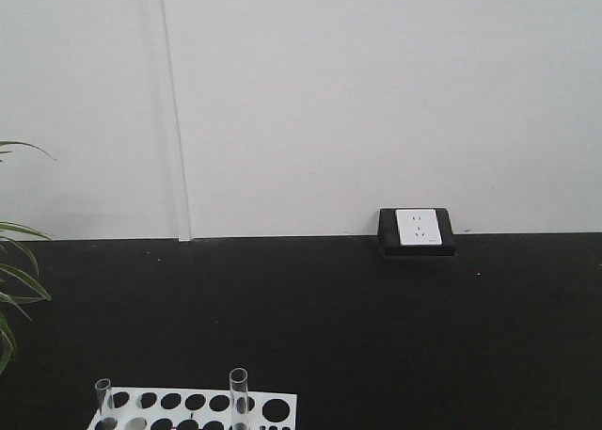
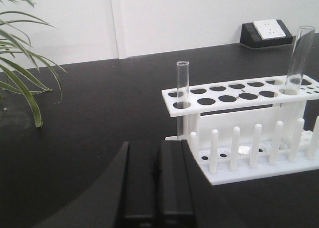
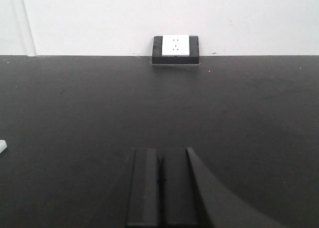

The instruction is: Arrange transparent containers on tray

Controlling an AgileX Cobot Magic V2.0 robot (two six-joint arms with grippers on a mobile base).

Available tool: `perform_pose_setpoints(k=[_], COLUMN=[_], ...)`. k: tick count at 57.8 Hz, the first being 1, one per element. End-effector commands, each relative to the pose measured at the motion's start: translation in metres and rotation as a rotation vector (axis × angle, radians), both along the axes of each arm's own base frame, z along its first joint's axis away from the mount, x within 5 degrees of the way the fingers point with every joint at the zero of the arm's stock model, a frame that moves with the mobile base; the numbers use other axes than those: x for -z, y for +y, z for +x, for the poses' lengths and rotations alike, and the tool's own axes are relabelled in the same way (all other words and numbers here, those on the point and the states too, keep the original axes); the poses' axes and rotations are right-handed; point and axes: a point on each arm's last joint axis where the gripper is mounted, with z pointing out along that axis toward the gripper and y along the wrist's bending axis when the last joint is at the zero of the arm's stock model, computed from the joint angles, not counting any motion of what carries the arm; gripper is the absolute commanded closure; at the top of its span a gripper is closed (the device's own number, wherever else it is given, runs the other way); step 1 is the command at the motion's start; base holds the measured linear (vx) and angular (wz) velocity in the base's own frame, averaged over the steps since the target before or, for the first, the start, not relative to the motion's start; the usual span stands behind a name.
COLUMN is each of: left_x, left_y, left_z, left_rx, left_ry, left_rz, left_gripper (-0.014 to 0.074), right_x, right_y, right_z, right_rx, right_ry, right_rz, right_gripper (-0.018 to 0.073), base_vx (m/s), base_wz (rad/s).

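Test tubes [image 2: 183,86], slim glass, stand in white rack [image 2: 239,90]; left end effector [image 2: 157,155] and right end effector [image 3: 160,160] closed empty.

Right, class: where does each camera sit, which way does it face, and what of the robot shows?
Front-facing: above the table's near side, facing wall and socket; rack with test tubes at bottom; no robot parts.
Left wrist: behind the shut left claw, facing the rack.
Right wrist: behind the shut right claw, looking across the table to the socket.
Shared: all see the socket; front and left wrist share the rack.
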Motion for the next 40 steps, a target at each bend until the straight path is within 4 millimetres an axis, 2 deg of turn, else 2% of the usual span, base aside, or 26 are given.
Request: perform_pose_setpoints(k=[1, 40], left_x=[0.0049, 0.0049], left_y=[-0.0004, -0.0004], left_z=[0.0005, 0.0005], left_rx=[0.006, 0.006], left_ry=[-0.062, -0.063], left_rz=[-0.012, -0.011], left_gripper=[0.0594, 0.0594], right_x=[-0.0044, -0.0044], right_y=[0.0007, 0.0007], right_z=[0.0005, 0.0005], right_rx=[-0.009, -0.009], right_ry=[-0.078, -0.078], right_rz=[-0.006, -0.006], right_gripper=[0.0571, 0.0571], base_vx=[0.0, 0.0], base_wz=[0.0, 0.0])
